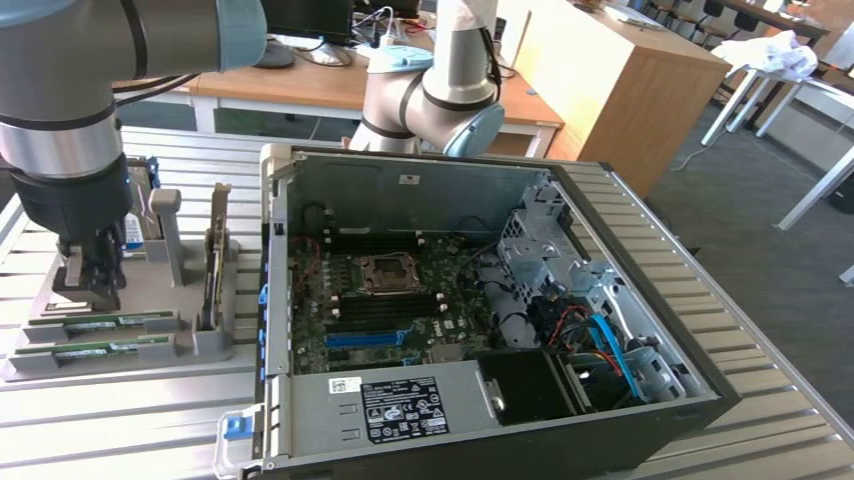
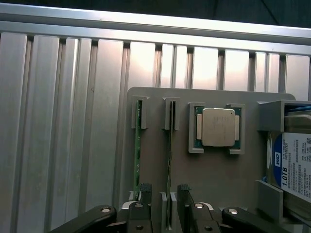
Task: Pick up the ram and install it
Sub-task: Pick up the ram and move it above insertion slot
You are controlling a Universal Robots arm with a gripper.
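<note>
Ram [image 2: 169, 160]: green stick, edge-up in grey holder [image 2: 214, 184]. Jaws apart, straddling it. Best practice, likely: centre, descend straight, clear neighbouring stick [image 2: 137, 155], grip flat faces.

oblique exterior, overhead wrist, shared holder [image 2: 218, 189]

**Ribbed metal, matt plastic, one glossy label**

The table [image 2: 58, 121] is bare ribbed metal with a soft satin sheen. The grey holder [image 2: 218, 179] looks like smooth, matt plastic. The ram [image 2: 169, 160] is green circuit board, dull along its edge. The processor [image 2: 218, 127] has a brushed silver metal lid (slightly warm in tone). The hard drive [image 2: 291, 165] carries a glossy printed label. The gripper [image 2: 164, 190] has matt black fingers [image 2: 183, 194]. The computer case [image 1: 400, 190] is plain grey sheet metal, and the desk [image 1: 601, 70] is smooth and wood-finished.
</note>
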